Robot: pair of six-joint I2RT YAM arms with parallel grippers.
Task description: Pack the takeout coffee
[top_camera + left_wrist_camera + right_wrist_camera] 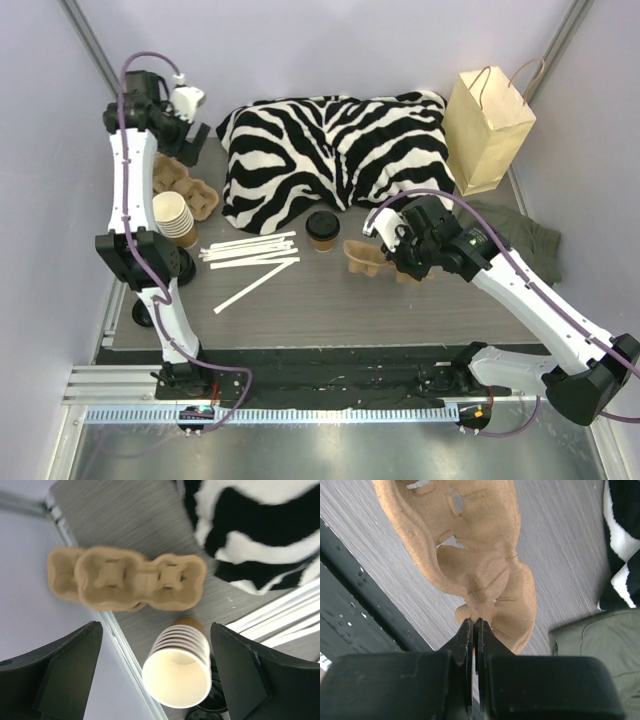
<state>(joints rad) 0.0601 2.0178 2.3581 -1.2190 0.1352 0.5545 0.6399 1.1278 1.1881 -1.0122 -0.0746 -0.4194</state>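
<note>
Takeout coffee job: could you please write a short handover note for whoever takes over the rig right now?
Left gripper: open, empty, high up behind the stack of cups.
Right gripper: shut on the edge of a cup carrier.
Coffee cup: lidded, upright on the table beside that carrier.
Done: carrier gripped.
Left: coffee not yet packed; paper bag stands far right.
</note>
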